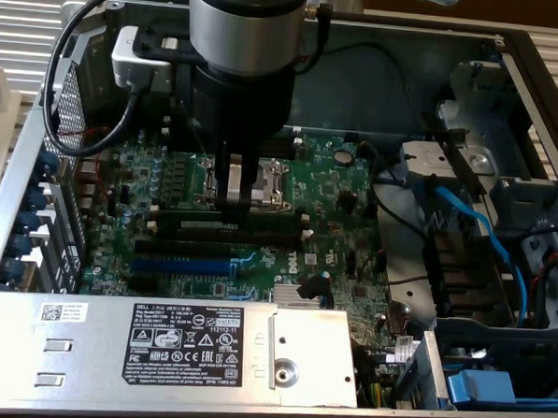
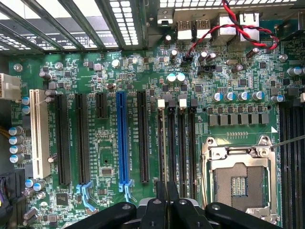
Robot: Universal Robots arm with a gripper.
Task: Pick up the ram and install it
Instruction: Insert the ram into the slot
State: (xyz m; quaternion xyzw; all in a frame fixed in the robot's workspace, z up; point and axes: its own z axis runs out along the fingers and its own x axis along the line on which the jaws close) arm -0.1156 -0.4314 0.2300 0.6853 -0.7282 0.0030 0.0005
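Gripper [image 1: 232, 205] is down over the mobo [image 1: 350, 189], fingers pinched nearly together on the ram [image 1: 259, 229]. We read it as clamped on the stick's top edge, roughly mid-length. Ram sits right under the fingertips, upright on edge, running along the black mem slots [image 1: 216, 248] and sticking out past the gripper on both sides. We can't tell if it's seated in a slot or just above one.

Wrist view: gripper [image 2: 167, 199] pads are close together w/ only a thin gap, lined up w/ the mem slots [image 2: 183, 143] straight ahead of them. CPU socket [image 2: 240, 183] is just beside the gripper on one side, blue exp slot [image 2: 122, 143] near on the other.

Ext view: PSU box [image 1: 187, 349] w/ white label is well apart from the gripper, on the cam side. Blue cable [image 1: 484, 229] is well off toward the exterior view's right.
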